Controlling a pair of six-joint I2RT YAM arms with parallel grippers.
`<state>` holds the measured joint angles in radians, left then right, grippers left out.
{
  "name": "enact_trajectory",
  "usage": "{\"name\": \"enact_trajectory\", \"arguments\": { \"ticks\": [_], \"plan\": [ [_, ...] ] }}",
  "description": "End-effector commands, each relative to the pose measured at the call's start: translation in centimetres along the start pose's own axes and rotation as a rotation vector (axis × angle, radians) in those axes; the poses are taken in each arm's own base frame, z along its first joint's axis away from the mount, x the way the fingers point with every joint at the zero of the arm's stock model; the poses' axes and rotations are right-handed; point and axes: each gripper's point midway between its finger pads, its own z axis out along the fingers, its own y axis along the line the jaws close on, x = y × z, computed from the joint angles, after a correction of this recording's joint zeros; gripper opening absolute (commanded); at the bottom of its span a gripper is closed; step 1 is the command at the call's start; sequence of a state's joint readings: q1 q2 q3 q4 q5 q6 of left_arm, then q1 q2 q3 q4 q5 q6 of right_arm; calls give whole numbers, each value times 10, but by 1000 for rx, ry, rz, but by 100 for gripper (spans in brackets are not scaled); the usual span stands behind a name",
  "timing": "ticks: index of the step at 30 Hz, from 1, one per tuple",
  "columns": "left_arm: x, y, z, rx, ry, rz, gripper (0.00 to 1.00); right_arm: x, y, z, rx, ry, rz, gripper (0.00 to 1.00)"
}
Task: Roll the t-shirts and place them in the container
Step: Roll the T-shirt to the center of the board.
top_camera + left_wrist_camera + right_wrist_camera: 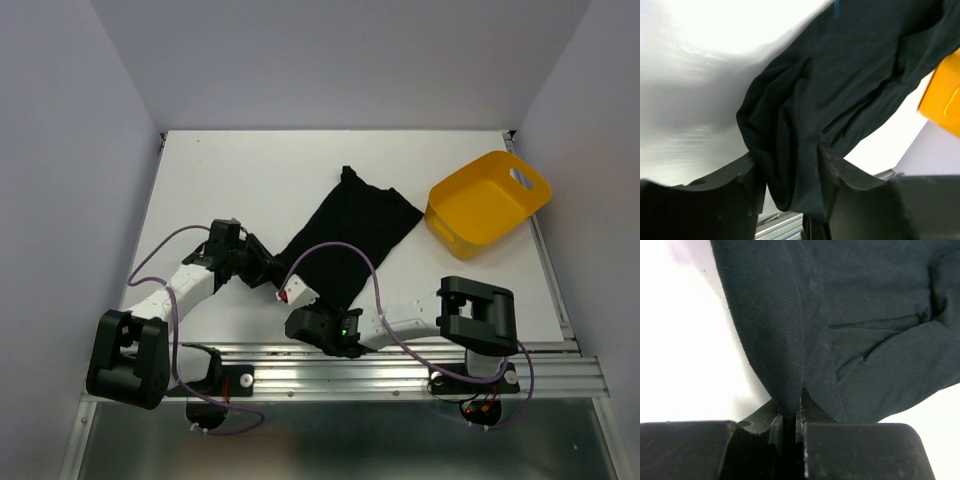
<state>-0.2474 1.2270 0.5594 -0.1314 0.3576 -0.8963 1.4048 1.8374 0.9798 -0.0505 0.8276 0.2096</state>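
The left end effector (788, 159) stands about half open at the near-left corner of the shirt (350, 228). A bunched fold lies loosely between its jaws and does not look pinched. The shirt is folded narrow and slants across the middle of the table (230, 180), with its near end at the two end effectors and its far end pointing away. The right end effector (789, 416) is clamped tight on a thin fold at the near-right corner. The tub (452, 228) sits just beside the shirt's right corner.

The step appears to be starting the roll from the near edge. To do it well, both corners should probably be gripped alike, so the left one wants a firm pinch before any lift. Then the edge should turn over evenly, with the cloth taut between the two grips, so that the roll starts straight and tight and does not cone to one side.
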Motion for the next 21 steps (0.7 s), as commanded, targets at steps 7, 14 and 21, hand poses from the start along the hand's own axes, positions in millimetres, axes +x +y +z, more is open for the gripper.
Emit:
{"name": "enact_trajectory", "arguments": {
  "ticks": [7,14,21],
  "plan": [
    [-37,-47,-30,67,-131,124,71,-35,1,-9,-275,1,291,1],
    [-47,-63,-46,76,-168,182,72,-49,-2,-10,-441,41,425,1],
    [-59,-72,-60,65,-216,207,72,-59,3,-16,-685,90,550,1]
  ]
}}
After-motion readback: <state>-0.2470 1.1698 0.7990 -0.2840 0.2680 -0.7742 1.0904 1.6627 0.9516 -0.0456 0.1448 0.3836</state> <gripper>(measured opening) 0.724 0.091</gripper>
